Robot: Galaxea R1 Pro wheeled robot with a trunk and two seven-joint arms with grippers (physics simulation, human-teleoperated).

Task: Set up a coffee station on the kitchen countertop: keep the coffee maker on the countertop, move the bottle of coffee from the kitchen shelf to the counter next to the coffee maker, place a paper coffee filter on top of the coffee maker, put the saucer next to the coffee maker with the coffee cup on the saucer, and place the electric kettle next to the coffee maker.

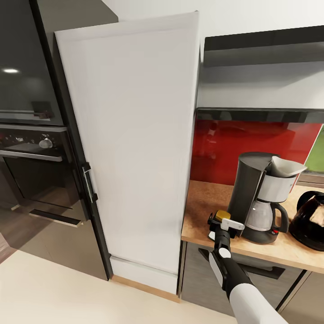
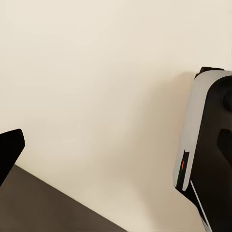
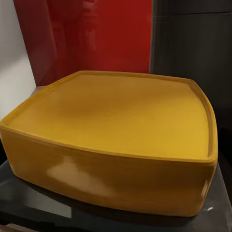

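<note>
The coffee maker (image 1: 258, 198) stands on the kitchen countertop (image 1: 200, 211), with the white paper coffee filter (image 1: 288, 167) on its top. Just to its left, my right gripper (image 1: 223, 227) is shut on the bottle of coffee (image 1: 222, 215), low over the counter; whether it touches the slab I cannot tell. The bottle's yellow cap (image 3: 116, 140) looms close in the right wrist view, beside the coffee maker's black body (image 3: 193, 58). The electric kettle (image 1: 310, 220) sits to the right of the coffee maker. The dark kitchen shelf (image 1: 261, 113) runs above. The saucer and coffee cup are out of view.
A tall white cabinet door (image 1: 135, 148) stands closed left of the counter, with a built-in oven (image 1: 36, 157) beyond it. A red backsplash (image 1: 216, 144) lines the wall. The left wrist view looks at beige floor (image 2: 96, 96) and part of the robot's body (image 2: 208, 145).
</note>
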